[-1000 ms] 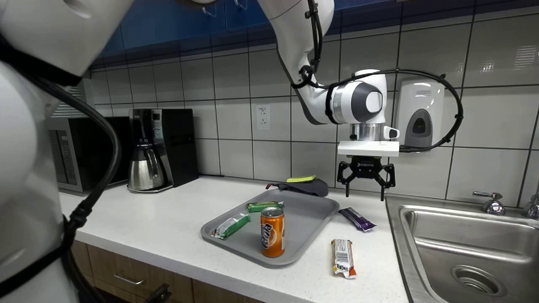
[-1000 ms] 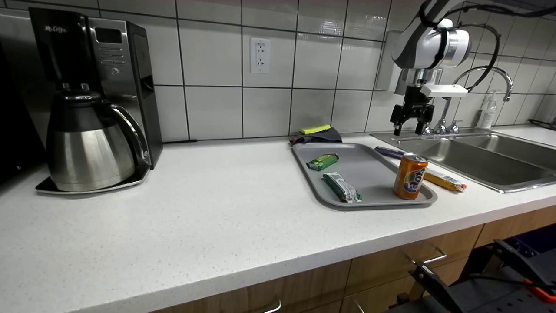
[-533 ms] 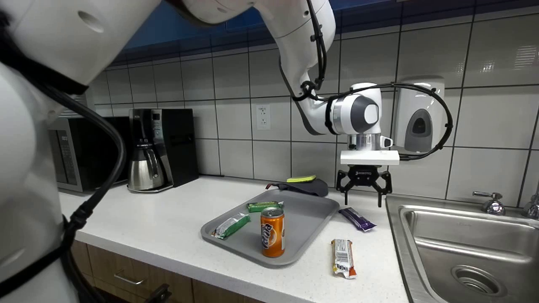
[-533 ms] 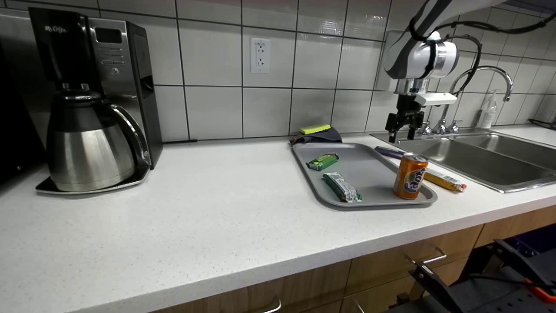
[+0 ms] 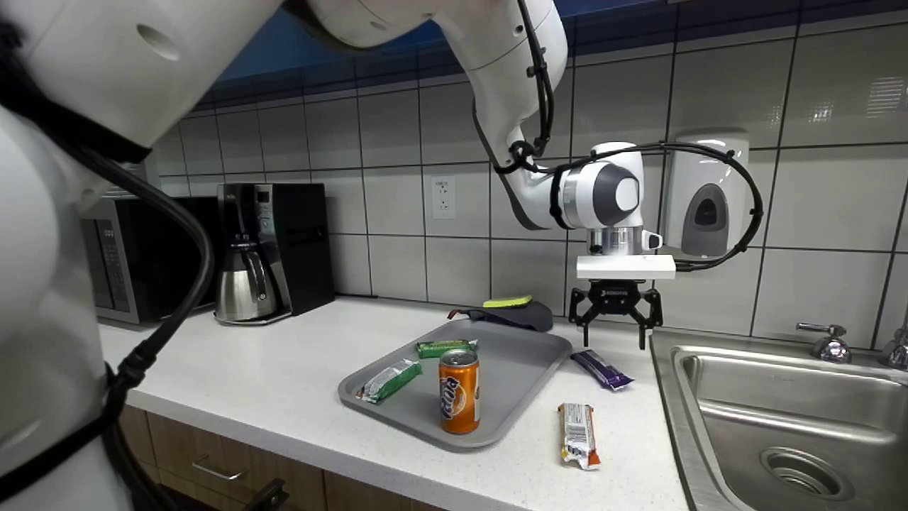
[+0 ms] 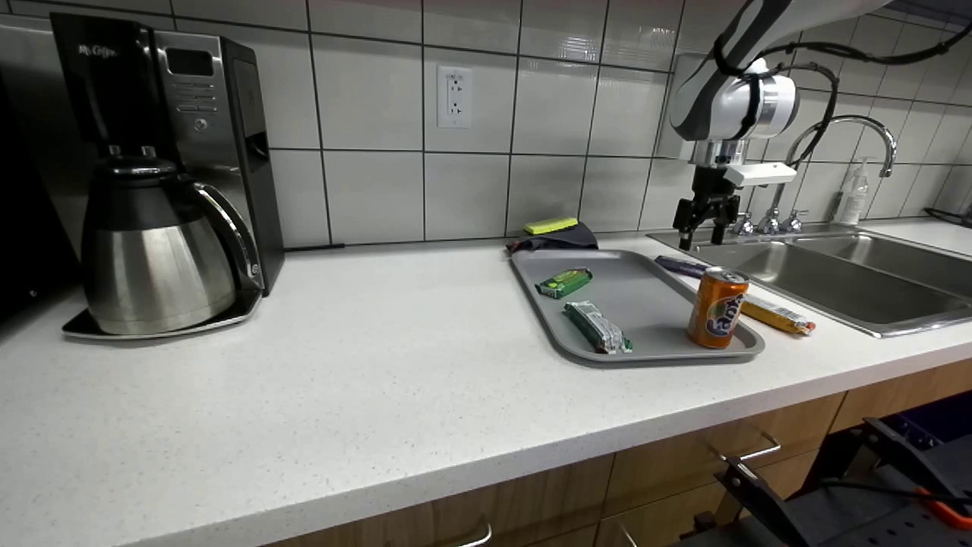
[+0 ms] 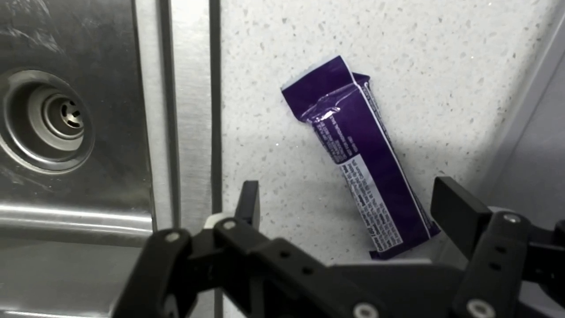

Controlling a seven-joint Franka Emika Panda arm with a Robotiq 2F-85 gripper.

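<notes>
My gripper (image 5: 614, 347) is open and empty, pointing down above the counter between the grey tray and the sink. It also shows in an exterior view (image 6: 702, 244). The nearest thing is a purple wrapped bar (image 5: 601, 370), lying flat on the counter below it. In the wrist view the purple bar (image 7: 368, 163) lies slantwise, its lower end between the two spread fingers (image 7: 346, 181), closer to the right finger. The fingers look higher than the bar and apart from it. The purple bar (image 6: 680, 266) is partly hidden behind the can in an exterior view.
A grey tray (image 5: 511, 355) holds an orange can (image 5: 460, 392) standing upright and two green wrapped bars (image 5: 390, 380) (image 5: 447, 348). A yellow-orange bar (image 5: 579, 434) lies near the sink (image 5: 667, 397). A dark cloth (image 5: 521, 317) with a yellow sponge (image 5: 507, 302) lies behind the tray.
My gripper has come down and moved a little toward the tray over the last second, with hardly any motion in the last half second. The objects have not moved.
</notes>
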